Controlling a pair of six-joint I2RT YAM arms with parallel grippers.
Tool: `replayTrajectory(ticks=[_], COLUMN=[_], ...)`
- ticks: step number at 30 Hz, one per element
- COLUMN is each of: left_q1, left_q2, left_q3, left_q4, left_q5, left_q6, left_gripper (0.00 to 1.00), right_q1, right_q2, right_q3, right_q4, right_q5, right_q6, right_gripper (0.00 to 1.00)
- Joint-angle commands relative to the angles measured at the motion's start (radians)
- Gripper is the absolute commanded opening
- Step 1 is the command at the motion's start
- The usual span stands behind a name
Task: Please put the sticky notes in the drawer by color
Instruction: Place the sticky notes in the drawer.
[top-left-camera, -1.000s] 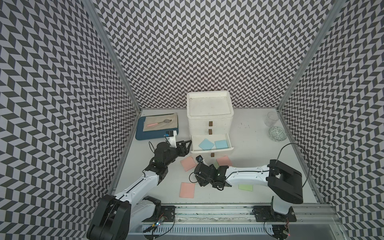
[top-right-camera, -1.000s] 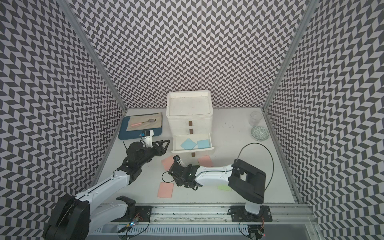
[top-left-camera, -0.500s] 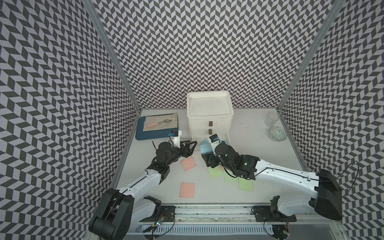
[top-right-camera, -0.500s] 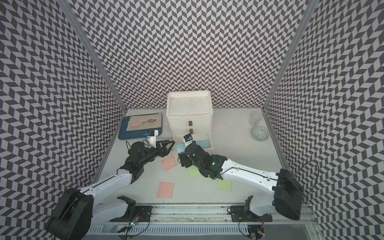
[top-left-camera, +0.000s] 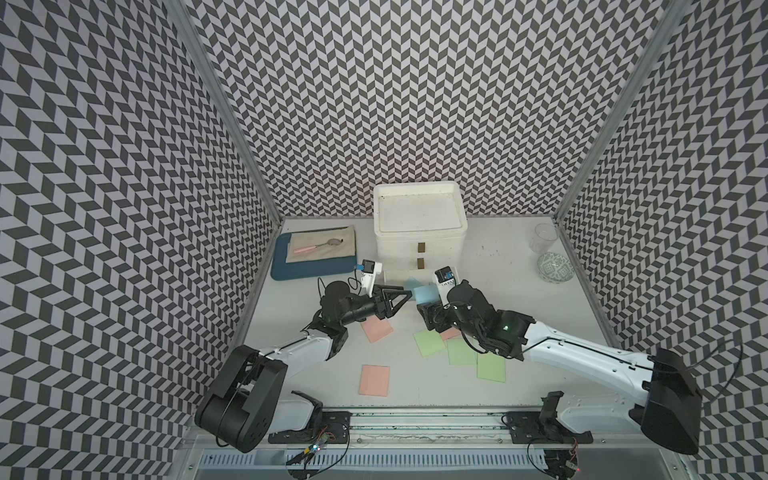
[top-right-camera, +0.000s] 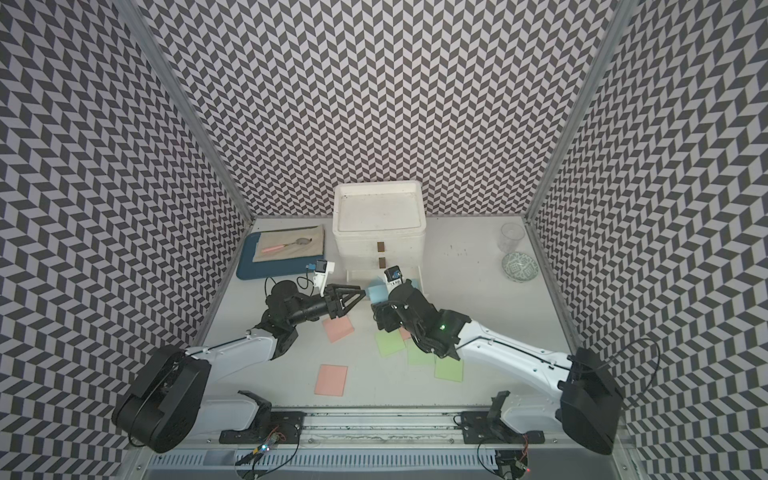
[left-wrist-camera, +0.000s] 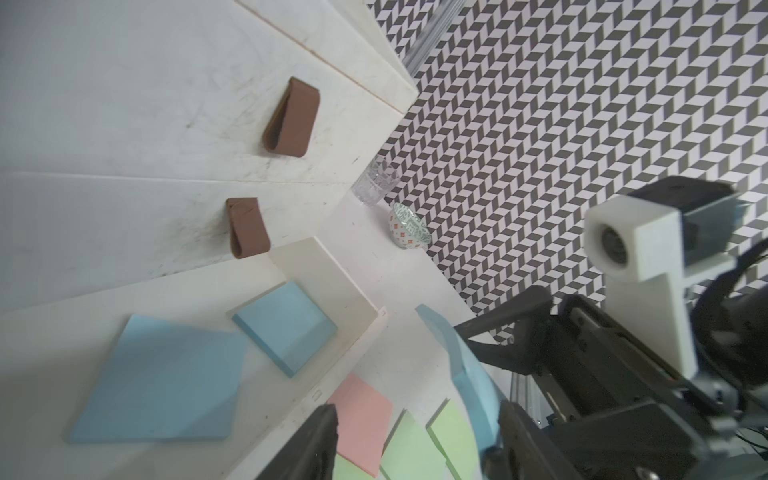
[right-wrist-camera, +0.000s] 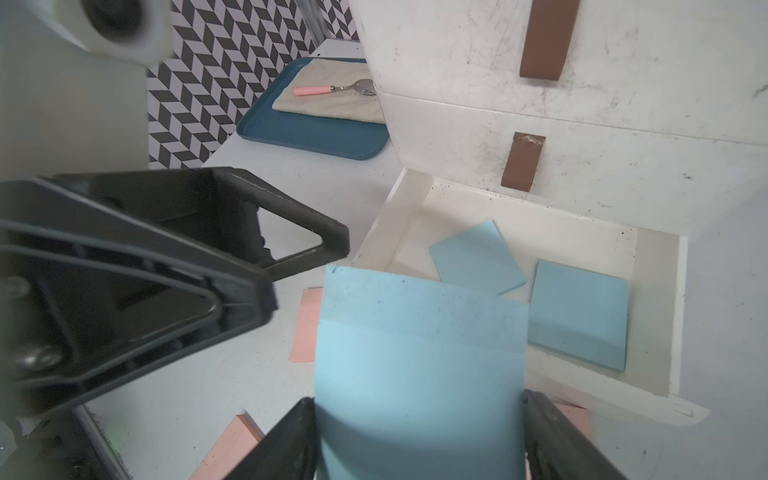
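The right gripper (right-wrist-camera: 417, 411) clamps a light blue paper sticky note (right-wrist-camera: 419, 353) by two opposite edges, its jaws spread to the sheet's width. The paper bows slightly and faces the white plastic three-drawer unit (top-left-camera: 399, 245). In a top view the pulled-out bottom drawer (right-wrist-camera: 660, 316) lies at 12 o'clock of that note. It already holds two blue notes (right-wrist-camera: 577, 316), which likely explains the aim. The right arm reaches in low from 4 o'clock. The left gripper (top-left-camera: 398, 303), parted and empty, hovers at 9 o'clock of the note, seemingly ready to help. Green notes (top-left-camera: 430, 343) and pink notes (top-left-camera: 376, 330) wait on the white table (top-left-camera: 519, 299) around 6 o'clock.
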Motion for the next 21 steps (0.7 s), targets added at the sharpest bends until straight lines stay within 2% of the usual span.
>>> replayTrajectory(ticks=[1,9,15,19,21], left_q1=[-0.011,-0.028,-0.043,-0.044,-0.043], left_q2=[0.023,0.039,0.066,0.069,0.066], left_q3=[0.008,0.019,0.026,0.018,0.019], left_q4=[0.127,0.135,0.144,0.158,0.154], left_q5=[0.078,0.087,0.089,0.087,0.083], left_q6=[-0.062,-0.071,-0.08,-0.088,-0.084], left_gripper=[0.65,0.64,0.57,0.45,0.32], right_q1=[-0.004,-0.004,-0.003,-0.004,-0.002], right_q2=[0.002,0.062,0.072,0.063,0.061], right_q3=[0.005,0.078,0.075,0.065,0.058], right_q4=[0.052,0.024,0.043,0.049,0.051], right_q5=[-0.019,-0.084,-0.101,-0.108,-0.106], right_q6=[-0.006,-0.017,-0.011,-0.007,-0.005], right_gripper=[0.77,0.77,0.77,0.77,0.78])
